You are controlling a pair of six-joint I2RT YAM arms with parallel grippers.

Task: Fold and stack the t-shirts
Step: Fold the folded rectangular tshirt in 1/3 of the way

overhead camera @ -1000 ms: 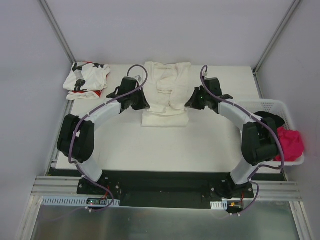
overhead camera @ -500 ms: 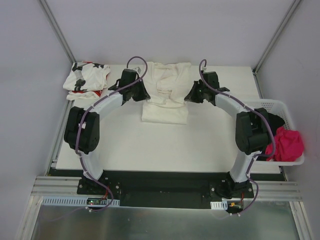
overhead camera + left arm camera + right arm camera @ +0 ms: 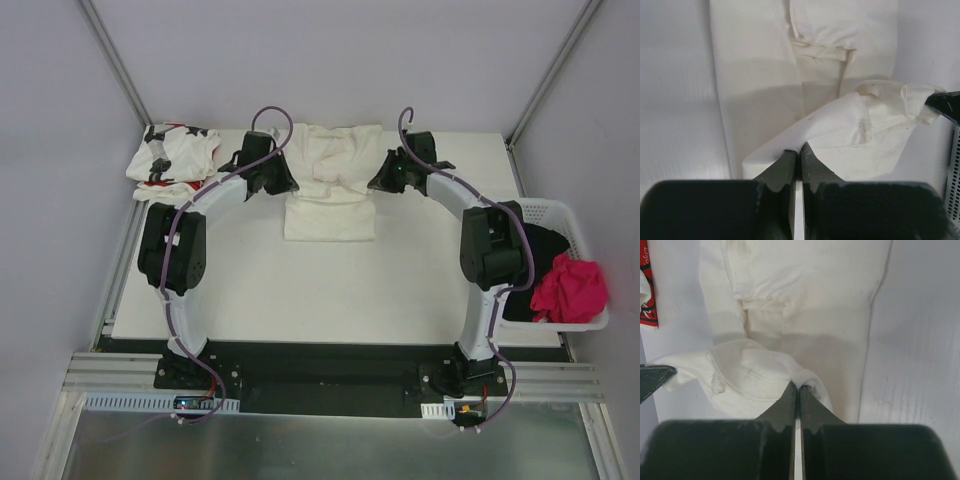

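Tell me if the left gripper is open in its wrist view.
No, the left gripper is pinched shut on a raised edge of the cream shirt.

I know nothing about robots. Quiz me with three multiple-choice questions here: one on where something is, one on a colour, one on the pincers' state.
1. Where is the star-print shirt? A. far left of the table B. its near right corner C. its middle
2. The bundle in the basket is: A. green B. bright pink C. yellow
3. The left pincer and right pincer are: A. both open B. both shut on the cream shirt C. one open
Answers: 1 A, it lies far left; 2 B, pink shows above the rim; 3 B, both wrist views show them pinching it.
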